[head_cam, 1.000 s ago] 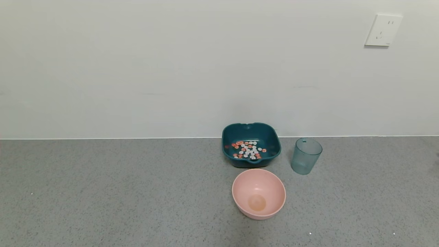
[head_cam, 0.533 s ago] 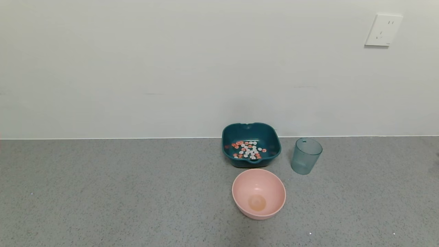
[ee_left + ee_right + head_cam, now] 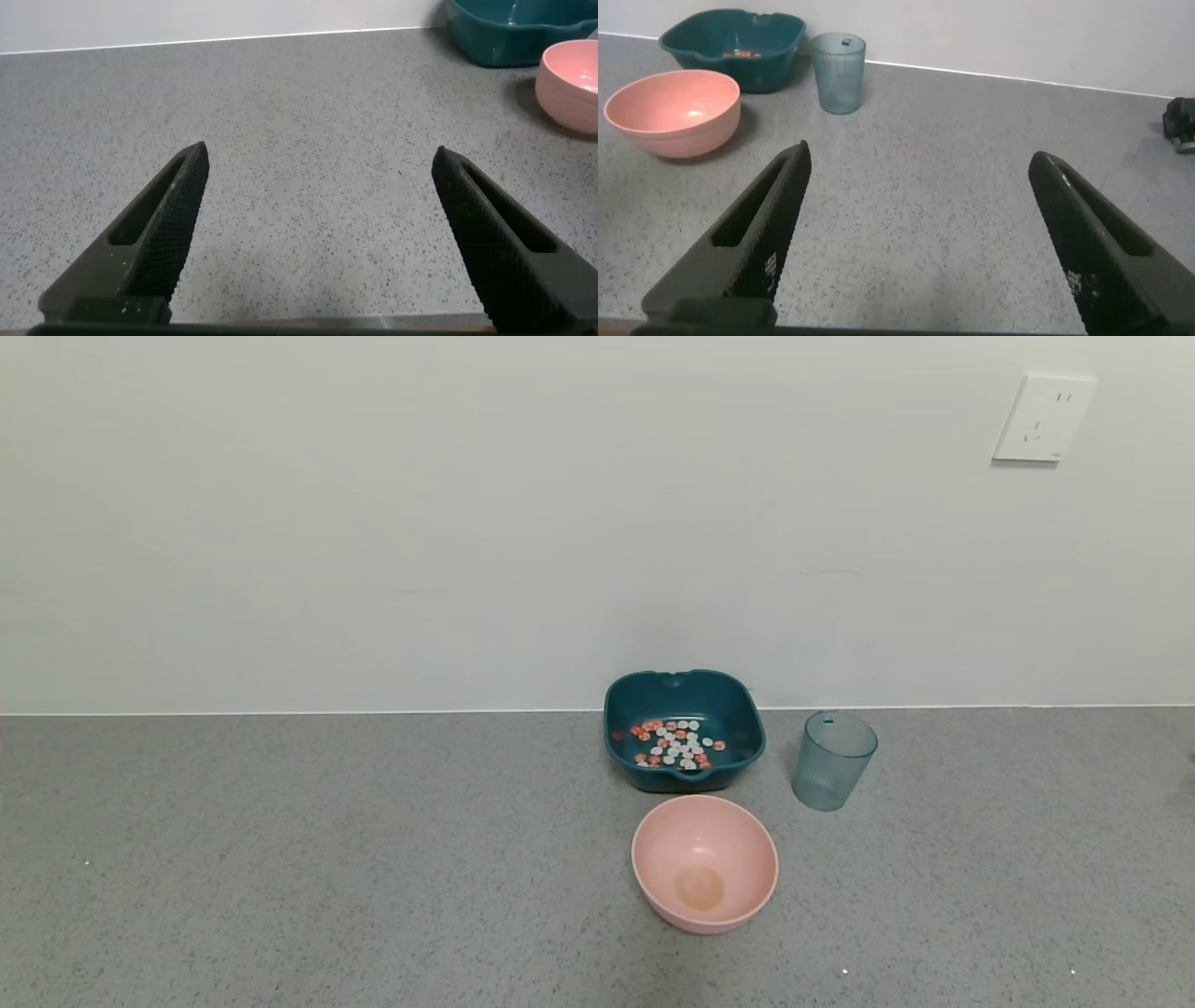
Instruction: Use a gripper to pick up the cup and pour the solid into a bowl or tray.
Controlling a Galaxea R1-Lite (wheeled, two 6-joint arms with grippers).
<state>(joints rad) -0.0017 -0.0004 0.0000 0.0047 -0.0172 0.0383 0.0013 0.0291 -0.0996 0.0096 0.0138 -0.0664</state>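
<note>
Desk [image 3: 280, 859]: grey speckled top that meets the white wall along its far edge.
Pink bowl [image 3: 704, 862]: just on the near side of the teal dish.
Teal dish [image 3: 683, 730]: against the desk's far edge, right of centre.
My left gripper [image 3: 318, 233]: fingers spread wide, high over bare desk, holding nothing.
My right gripper [image 3: 920, 233]: fingers spread wide, holding nothing, well short of the cup.
Cup [image 3: 833, 761]: upright, just right of the teal dish.
Solid [image 3: 677, 743]: orange-red and white pieces on the teal dish's floor.
</note>
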